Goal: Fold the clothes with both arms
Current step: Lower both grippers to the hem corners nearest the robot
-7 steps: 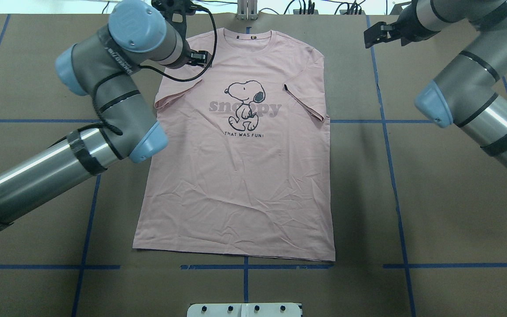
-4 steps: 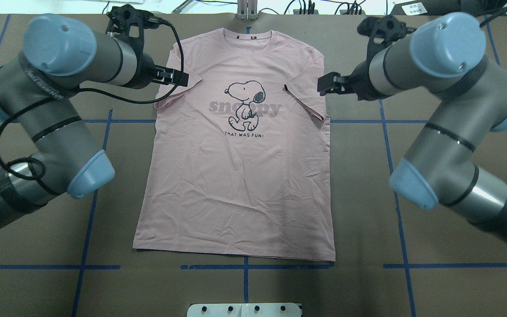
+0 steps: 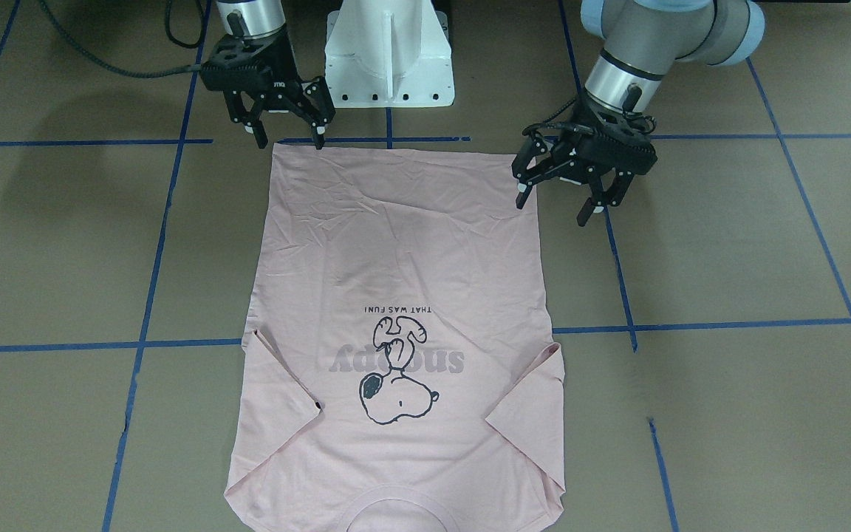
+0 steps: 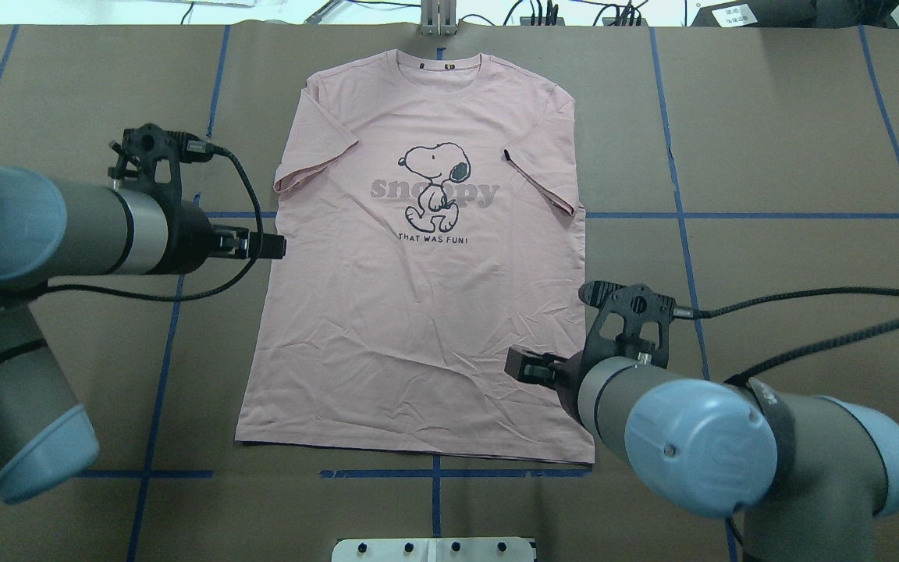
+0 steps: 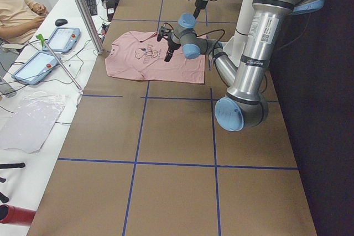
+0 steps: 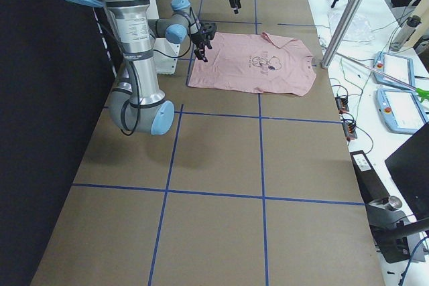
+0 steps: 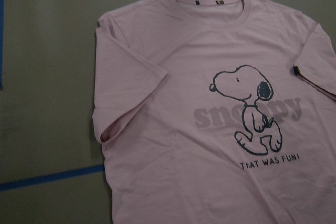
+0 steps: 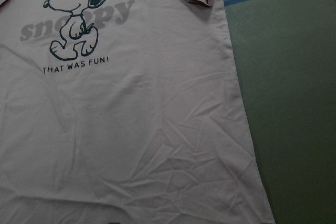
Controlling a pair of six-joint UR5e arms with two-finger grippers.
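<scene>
**Ana:** How would the pink T-shirt [image 4: 418, 328] feel?

**Ben:** Soft, light and floppy. It lay flat, picture up, on the brown table [image 4: 793, 140]. I think the bottom corners were the best spots to pinch.

**Ana:** And the claws?

**Ben:** The left gripper [image 3: 552, 211] and right gripper [image 3: 288, 140] were wide open and empty. A moment before, they were up by the sleeves. Now they were nearer the bottom. The shirt had not moved.
</scene>
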